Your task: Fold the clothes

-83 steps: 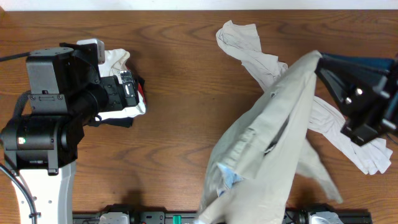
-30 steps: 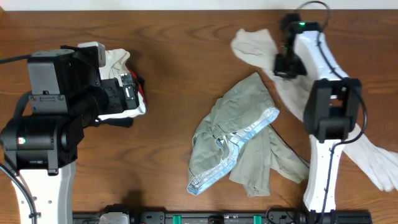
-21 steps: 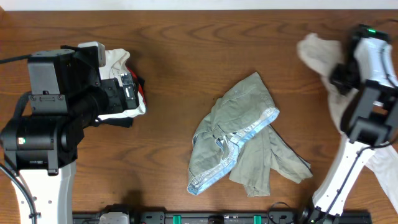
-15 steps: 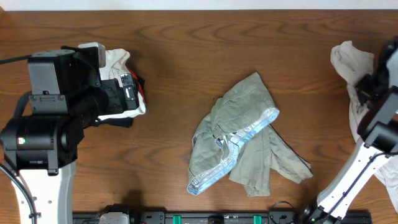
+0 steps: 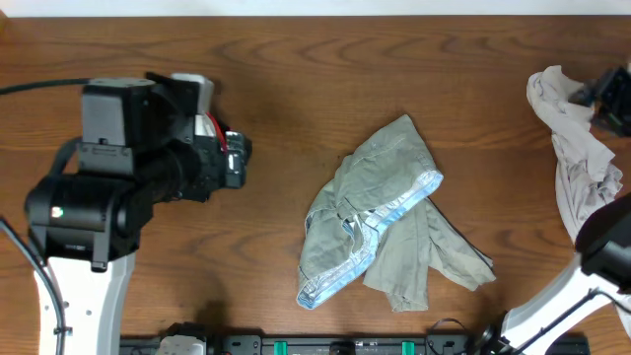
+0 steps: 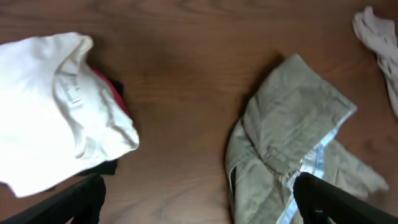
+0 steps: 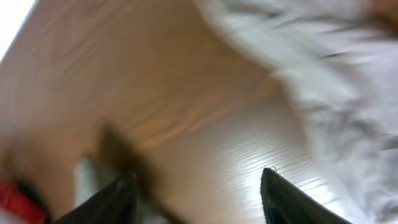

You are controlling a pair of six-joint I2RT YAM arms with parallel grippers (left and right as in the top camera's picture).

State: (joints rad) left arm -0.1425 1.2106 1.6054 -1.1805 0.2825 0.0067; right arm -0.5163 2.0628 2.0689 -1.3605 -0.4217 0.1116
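Left gripper [image 6: 198,190] gapes wide and empty between the white bundle [image 6: 56,106] at nine o'clock and the crumpled trousers [image 5: 380,232] at centre. It is likely choosing a hold. Right gripper [image 7: 200,180], parted and empty, is beside the cream garment [image 5: 577,148] at three o'clock.

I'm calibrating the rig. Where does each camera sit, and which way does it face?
Overhead: above the table, facing straight down on the trousers; left arm and right arm show.
Left wrist: on the left arm, angled down at the white bundle and trousers; left end effector along the bottom.
Right wrist: blurred, facing table and cream garment; right end effector at bottom.
Shared: overhead and left wrist both show trousers and cream garment.
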